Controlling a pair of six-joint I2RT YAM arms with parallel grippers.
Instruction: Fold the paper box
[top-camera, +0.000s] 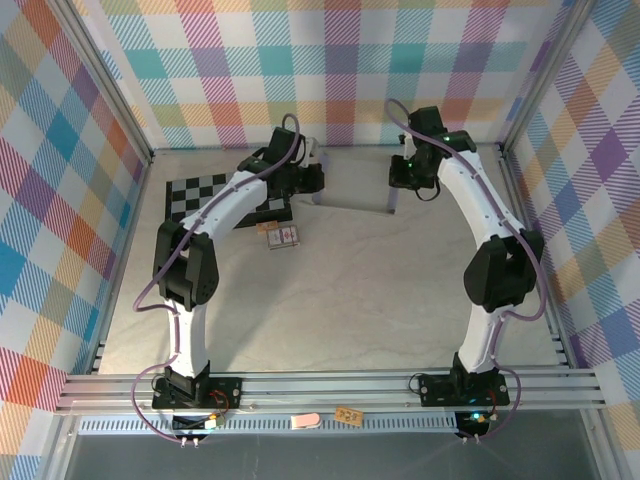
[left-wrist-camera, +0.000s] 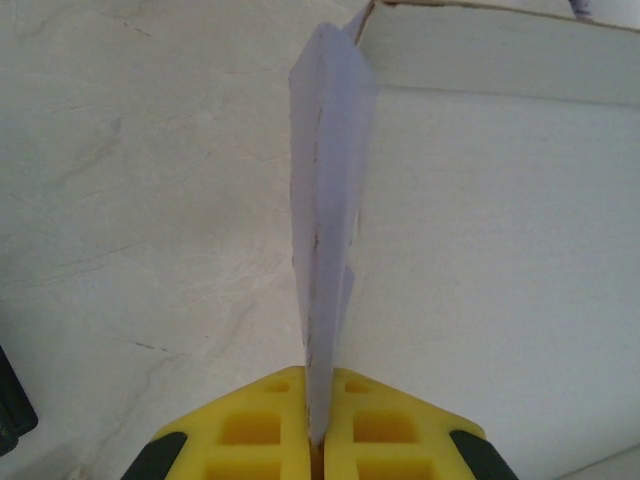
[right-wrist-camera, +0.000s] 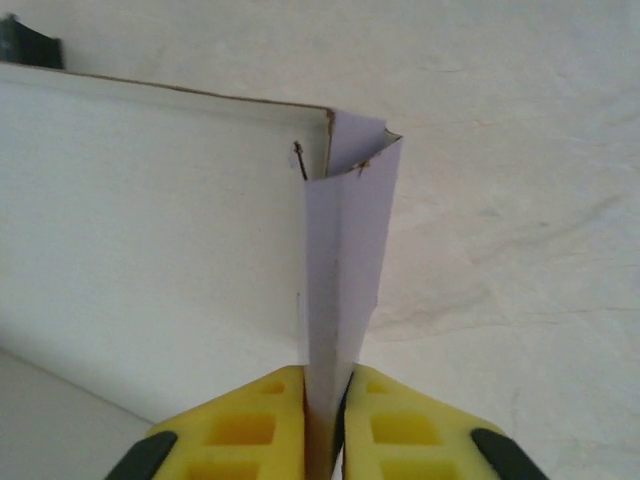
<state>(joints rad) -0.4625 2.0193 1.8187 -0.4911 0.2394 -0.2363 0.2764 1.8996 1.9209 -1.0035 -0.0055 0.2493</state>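
Between the two pincers, the paper box (top-camera: 352, 208) is held half-formed on the tabletop (top-camera: 360, 300).
One upright lavender flap (left-wrist-camera: 330, 200) is clamped in the left pincer (left-wrist-camera: 318, 440), another in the right pincer (right-wrist-camera: 325, 440); a cream wall (right-wrist-camera: 150, 200) is seen raised beside the latter. Tucking the flaps and closing the box are judged still to be done.

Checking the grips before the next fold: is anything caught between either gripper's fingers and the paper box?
Nothing visible. The left gripper and the right gripper each pinch a lavender flap of the paper box directly, card against the yellow fingers.
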